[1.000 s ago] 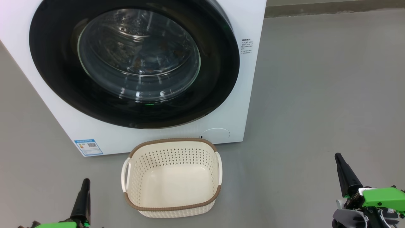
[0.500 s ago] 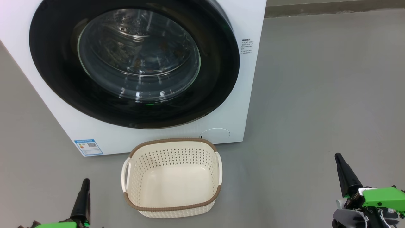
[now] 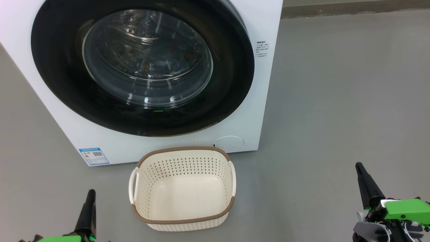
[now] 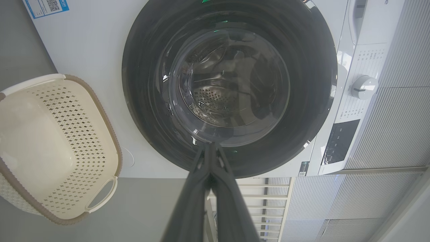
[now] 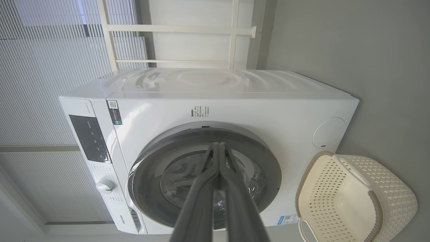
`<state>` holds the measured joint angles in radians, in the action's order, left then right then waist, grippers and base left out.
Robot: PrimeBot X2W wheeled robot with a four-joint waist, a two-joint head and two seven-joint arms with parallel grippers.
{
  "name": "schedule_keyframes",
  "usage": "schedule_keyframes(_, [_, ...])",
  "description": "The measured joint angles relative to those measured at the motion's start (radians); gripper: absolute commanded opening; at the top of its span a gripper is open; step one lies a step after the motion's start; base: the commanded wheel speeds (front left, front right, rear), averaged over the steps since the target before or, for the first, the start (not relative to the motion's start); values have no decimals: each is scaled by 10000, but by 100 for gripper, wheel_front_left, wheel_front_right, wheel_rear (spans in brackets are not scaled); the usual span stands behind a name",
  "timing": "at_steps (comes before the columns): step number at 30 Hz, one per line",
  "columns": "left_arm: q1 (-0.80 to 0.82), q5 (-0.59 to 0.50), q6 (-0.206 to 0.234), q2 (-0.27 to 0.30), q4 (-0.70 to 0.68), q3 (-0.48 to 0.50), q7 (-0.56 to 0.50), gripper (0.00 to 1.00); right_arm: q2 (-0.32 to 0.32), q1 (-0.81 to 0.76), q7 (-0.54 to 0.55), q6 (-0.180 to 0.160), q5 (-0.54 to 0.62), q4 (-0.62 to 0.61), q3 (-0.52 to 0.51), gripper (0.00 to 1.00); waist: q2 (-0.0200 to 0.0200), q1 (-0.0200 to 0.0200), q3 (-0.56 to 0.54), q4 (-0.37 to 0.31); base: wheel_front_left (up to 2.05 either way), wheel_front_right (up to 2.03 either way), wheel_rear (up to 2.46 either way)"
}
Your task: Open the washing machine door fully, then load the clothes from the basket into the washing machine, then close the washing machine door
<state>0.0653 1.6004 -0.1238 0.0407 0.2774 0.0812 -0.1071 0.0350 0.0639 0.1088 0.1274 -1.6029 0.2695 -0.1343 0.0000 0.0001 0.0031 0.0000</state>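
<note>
The white washing machine [image 3: 262, 111] stands ahead with its round black door [image 3: 228, 84] shut flat against the front. Faint orange-brown patches show behind the porthole glass; I cannot tell whether they are the clothes. The cream basket [image 3: 183, 220] sits on the floor just before the machine and holds nothing. My left gripper [image 3: 90, 192] is shut and empty, low at the left, beside the basket. My right gripper [image 3: 358, 165] is shut and empty, well to the basket's right. In the wrist views both the left gripper [image 4: 211, 145] and the right gripper [image 5: 219, 144] point at the door [image 4: 147, 84].
Grey floor [image 3: 336, 101] stretches out to the right of the machine. The control panel with a white dial [image 4: 364, 87] is at the machine's top. A white frame [image 5: 231, 33] and ribbed wall panels [image 5: 40, 50] stand behind it.
</note>
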Motion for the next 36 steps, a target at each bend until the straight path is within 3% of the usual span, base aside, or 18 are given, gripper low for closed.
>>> schedule_keyframes(36, [0, 0, 0, 0, 0, 0, 0, 0, 0, 0, 0, 0, 0, 0, 0, 0, 0, -1, 0, 0, 0, 0, 0])
